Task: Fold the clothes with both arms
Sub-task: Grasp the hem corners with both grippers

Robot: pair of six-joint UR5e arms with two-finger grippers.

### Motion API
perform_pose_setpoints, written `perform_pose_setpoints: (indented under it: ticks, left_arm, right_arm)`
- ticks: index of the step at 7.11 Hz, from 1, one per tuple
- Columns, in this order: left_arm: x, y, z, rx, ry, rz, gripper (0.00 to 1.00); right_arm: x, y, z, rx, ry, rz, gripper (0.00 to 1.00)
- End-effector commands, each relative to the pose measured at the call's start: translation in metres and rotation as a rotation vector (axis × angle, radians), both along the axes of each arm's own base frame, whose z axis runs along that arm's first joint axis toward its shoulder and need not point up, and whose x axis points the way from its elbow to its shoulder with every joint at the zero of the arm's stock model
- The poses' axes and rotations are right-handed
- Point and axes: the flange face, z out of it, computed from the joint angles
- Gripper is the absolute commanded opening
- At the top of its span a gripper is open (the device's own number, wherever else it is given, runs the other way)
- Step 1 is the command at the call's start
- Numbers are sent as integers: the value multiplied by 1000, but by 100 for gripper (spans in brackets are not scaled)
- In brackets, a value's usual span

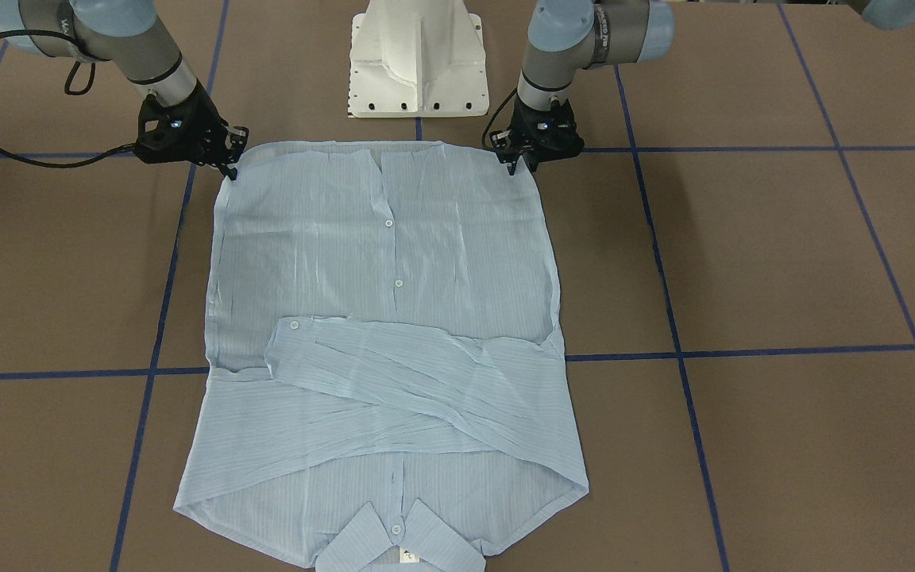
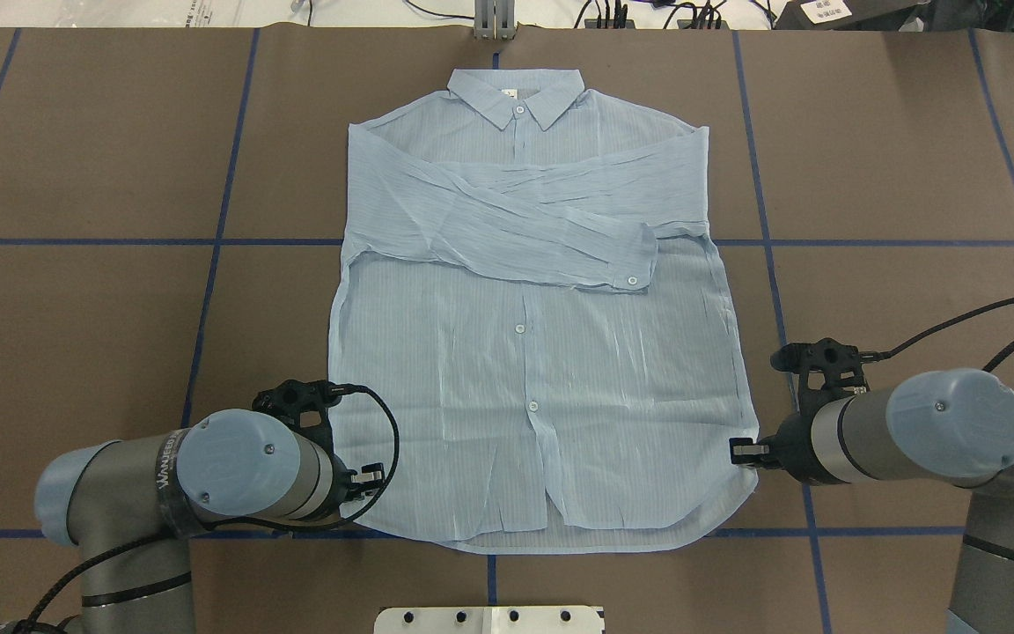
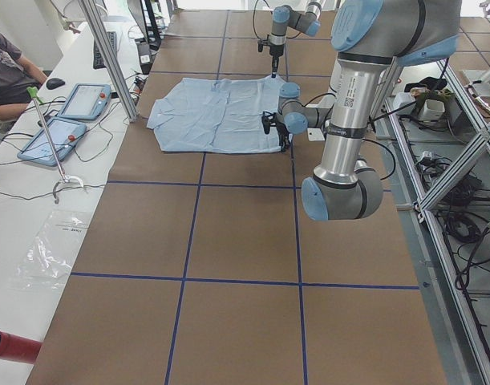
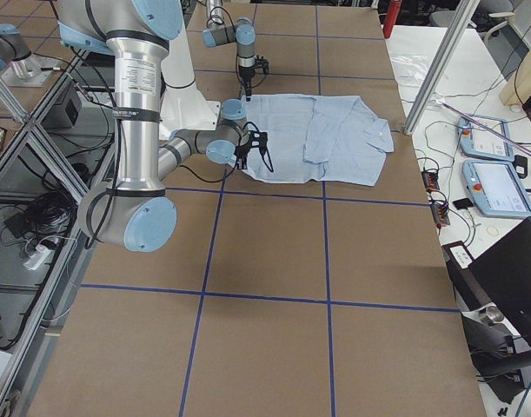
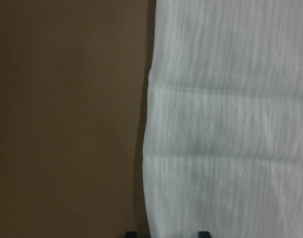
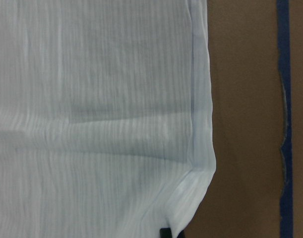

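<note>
the pale-blue striped shirt (image 2: pixel 525 370) lies flat, buttons up, on the brown table (image 2: pixel 76 308). its collar (image 2: pixel 516 92) is at the edge far from the robot, and both sleeves (image 2: pixel 542 233) are crossed over the chest. the left gripper (image 1: pixel 523 164) is down at the hem corner on its side, its fingertips (image 5: pixel 132 233) set apart and straddling the shirt's side edge. the right gripper (image 1: pixel 230 168) sits at the other hem corner; both fingertips show, closed together.
</note>
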Motion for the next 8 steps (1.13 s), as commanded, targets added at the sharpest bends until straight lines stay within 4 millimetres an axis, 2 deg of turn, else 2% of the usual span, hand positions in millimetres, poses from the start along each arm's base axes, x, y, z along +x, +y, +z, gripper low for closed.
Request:
perform_pose_setpoints:
  ticks: [1,2,3,5,7,8]
  left_arm:
    - [-3,1,-5,3,12,1,0]
    - [-9,3,-17,8,36,2,0]
    - [-12,2,-18,9,40,-1,0]
    - [-16,-5,-14,7,31,-13,0]
    - [-28,-21,-4,11,15,-36,0]
    - [-33,-28,-5,41,15,-22,0]
  right_arm:
    - [1,-2,1,-1,2,4,0]
    - [2,-3,0,0,-1,7,0]
    - [6,-9,-2,-4,-6,17,0]
    - [18,-21,-3,-28,-19,23,0]
    - [38,-40,-3,-50,-36,39,0]
    - [43,-44,-4,-55,-41,47,0]
